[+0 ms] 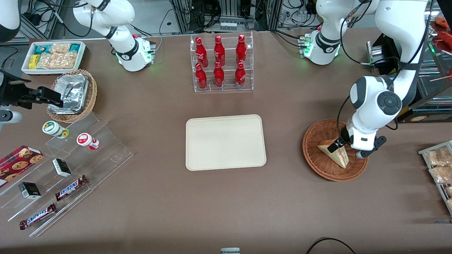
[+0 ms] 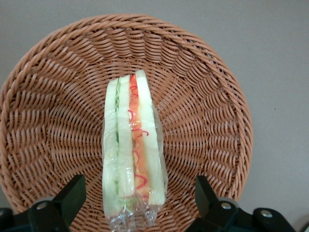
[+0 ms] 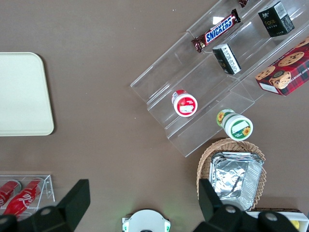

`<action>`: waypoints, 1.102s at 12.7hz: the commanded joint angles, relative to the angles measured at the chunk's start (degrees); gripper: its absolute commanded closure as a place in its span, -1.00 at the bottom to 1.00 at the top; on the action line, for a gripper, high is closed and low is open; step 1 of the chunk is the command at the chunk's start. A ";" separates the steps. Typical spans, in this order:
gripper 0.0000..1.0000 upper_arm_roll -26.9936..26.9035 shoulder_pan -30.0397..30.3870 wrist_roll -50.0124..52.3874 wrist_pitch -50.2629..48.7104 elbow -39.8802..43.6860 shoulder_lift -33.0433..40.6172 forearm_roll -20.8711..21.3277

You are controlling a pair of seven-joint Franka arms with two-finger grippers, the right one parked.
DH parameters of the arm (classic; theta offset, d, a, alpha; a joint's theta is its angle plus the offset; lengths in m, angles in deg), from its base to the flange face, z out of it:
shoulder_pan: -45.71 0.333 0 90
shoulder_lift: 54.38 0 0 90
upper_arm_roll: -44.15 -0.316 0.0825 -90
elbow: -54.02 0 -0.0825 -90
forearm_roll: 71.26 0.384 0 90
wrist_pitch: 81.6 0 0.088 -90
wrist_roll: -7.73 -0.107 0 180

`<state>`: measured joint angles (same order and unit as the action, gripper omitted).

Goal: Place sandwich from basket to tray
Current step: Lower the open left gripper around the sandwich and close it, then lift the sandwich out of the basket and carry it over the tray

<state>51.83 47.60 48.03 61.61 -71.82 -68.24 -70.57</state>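
Observation:
The sandwich (image 1: 335, 154) is a plastic-wrapped wedge of white bread with red and green filling, lying in the round reddish-brown wicker basket (image 1: 312, 141) toward the working arm's end of the table. My left gripper (image 1: 344, 144) hangs low over the basket. In the left wrist view the gripper (image 2: 137, 188) is open, one black finger (image 2: 72, 191) on each side of the sandwich (image 2: 133, 140), neither touching it. The basket's weave (image 2: 207, 96) surrounds the wedge. The beige tray (image 1: 226, 142) lies bare at mid table, beside the basket.
A clear rack of red bottles (image 1: 221, 63) stands farther from the front camera than the tray. A tan basket with foil (image 1: 74, 95), a white tub (image 1: 53, 56) and stepped clear shelves of snacks (image 1: 70, 169) sit toward the parked arm's end. Snack packets (image 1: 439, 165) lie near the basket.

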 commanded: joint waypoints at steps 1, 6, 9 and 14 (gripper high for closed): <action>-1.00 -0.12 -0.13 1.27 3.57 -0.63 -1.68 0.71; 0.72 -0.38 0.04 1.01 4.02 -0.63 -2.92 0.71; 1.00 -0.38 0.04 0.75 3.49 -0.37 -2.32 0.80; 1.00 0.23 -0.31 0.22 -20.27 11.90 3.23 0.98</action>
<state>51.70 47.64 47.97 51.10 -65.93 -67.35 -70.40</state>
